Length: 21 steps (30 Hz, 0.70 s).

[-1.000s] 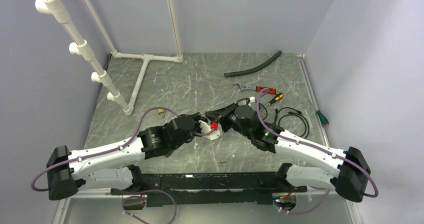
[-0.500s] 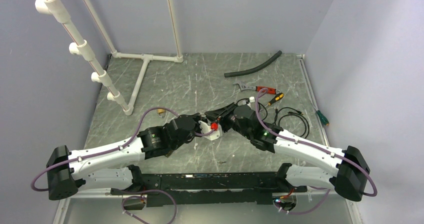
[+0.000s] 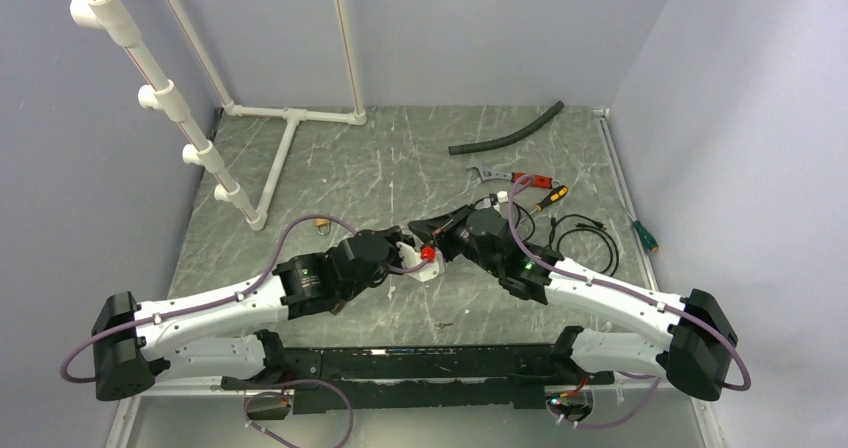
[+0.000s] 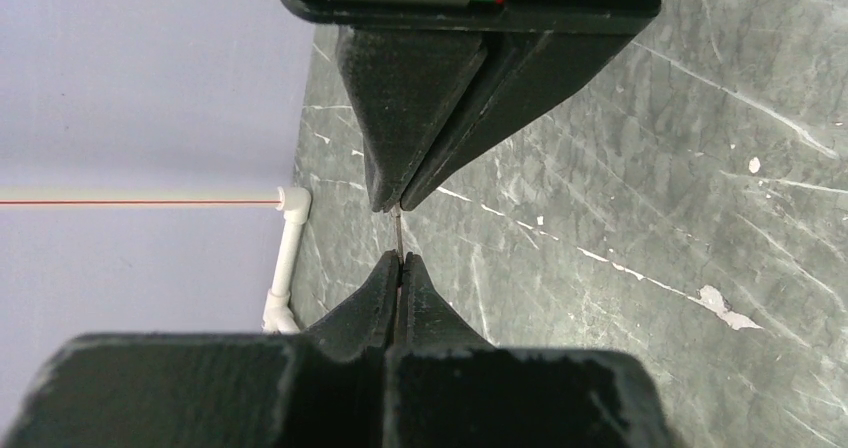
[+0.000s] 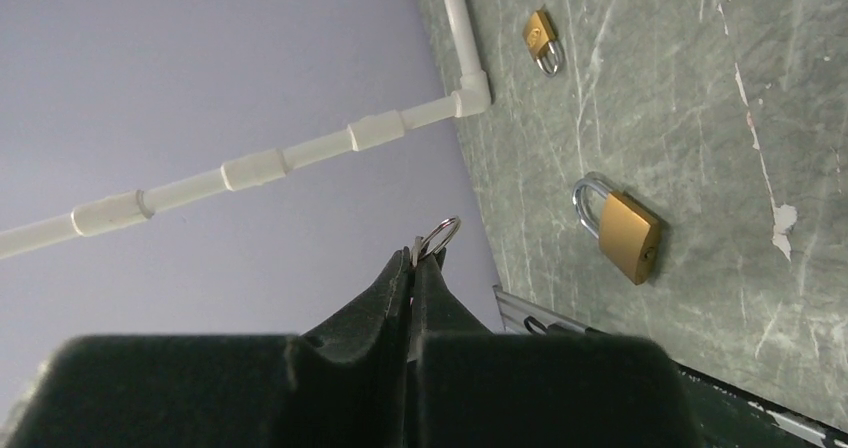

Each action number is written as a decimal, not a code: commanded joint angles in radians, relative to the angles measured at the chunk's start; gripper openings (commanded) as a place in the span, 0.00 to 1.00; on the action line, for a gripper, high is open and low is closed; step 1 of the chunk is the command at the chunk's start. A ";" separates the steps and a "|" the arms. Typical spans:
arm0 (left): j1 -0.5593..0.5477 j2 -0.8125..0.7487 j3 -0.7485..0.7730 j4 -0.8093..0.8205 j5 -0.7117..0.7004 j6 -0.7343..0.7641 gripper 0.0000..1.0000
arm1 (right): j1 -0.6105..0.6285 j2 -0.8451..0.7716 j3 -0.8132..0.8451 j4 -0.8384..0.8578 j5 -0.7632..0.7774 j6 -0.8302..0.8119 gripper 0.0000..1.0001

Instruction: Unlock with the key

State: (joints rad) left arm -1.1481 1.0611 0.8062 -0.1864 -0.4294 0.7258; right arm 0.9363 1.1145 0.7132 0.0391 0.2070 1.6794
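Observation:
My grippers meet tip to tip at the table's middle. My right gripper [image 3: 418,230] [image 5: 417,258] is shut on the key; its metal ring [image 5: 440,236] sticks out past the fingertips. In the left wrist view my left gripper [image 4: 399,260] is shut on a thin metal sliver [image 4: 398,233], the key seen edge-on. It runs up into the right gripper's closed tips [image 4: 393,206] facing it. A brass padlock [image 5: 625,233] with a silver shackle lies on the table below. A smaller padlock [image 5: 541,36] [image 3: 322,226] lies farther left.
A white PVC pipe frame [image 3: 290,143] stands at the back left. A black hose [image 3: 505,133], a wrench with red grips [image 3: 500,176], a screwdriver [image 3: 550,196], a black cable [image 3: 580,238] and a green-handled tool [image 3: 643,236] lie at the back right.
The right arm has shifted slightly to the left. Both grippers stay together, shut, at the same spot.

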 commanded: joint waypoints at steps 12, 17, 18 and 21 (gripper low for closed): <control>-0.009 -0.049 0.009 0.051 0.055 0.007 0.05 | -0.013 -0.046 -0.005 0.031 0.053 -0.096 0.00; -0.009 -0.083 -0.005 0.047 0.093 0.004 0.46 | -0.014 -0.108 -0.038 0.029 0.109 -0.156 0.00; -0.009 -0.091 -0.008 0.051 0.103 -0.003 0.54 | -0.015 -0.121 -0.049 0.032 0.115 -0.168 0.00; -0.008 -0.125 -0.023 0.066 0.152 -0.036 0.72 | -0.016 -0.179 -0.093 0.063 0.133 -0.216 0.00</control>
State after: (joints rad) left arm -1.1519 0.9878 0.8005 -0.1757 -0.3542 0.7216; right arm 0.9237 1.0077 0.6632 0.0559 0.2794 1.5486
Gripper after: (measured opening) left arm 0.640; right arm 0.010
